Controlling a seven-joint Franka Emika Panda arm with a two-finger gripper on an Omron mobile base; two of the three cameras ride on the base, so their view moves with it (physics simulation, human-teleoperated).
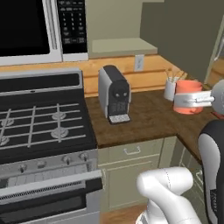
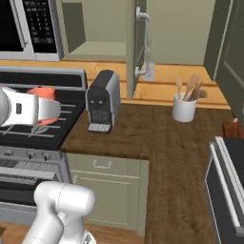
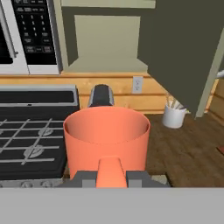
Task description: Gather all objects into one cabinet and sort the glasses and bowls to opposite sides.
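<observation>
1. Left base view: the pincer (image 1: 192, 99) grips the orange-red mug (image 1: 189, 87), held aloft above the desk (image 1: 148, 118) near its right edge, well in front of a white utensil holder (image 1: 169, 89); a coffee machine (image 1: 114, 94) stands by the stove (image 1: 43, 122).
2. Right base view: the mug (image 2: 44, 93) hangs in front of the coffee machine; the cabinet (image 2: 102, 28) stands open above.
3. Hand view: the mug (image 3: 107, 140) is upright, its handle (image 3: 110, 171) clamped between the fingers (image 3: 138, 178).
</observation>
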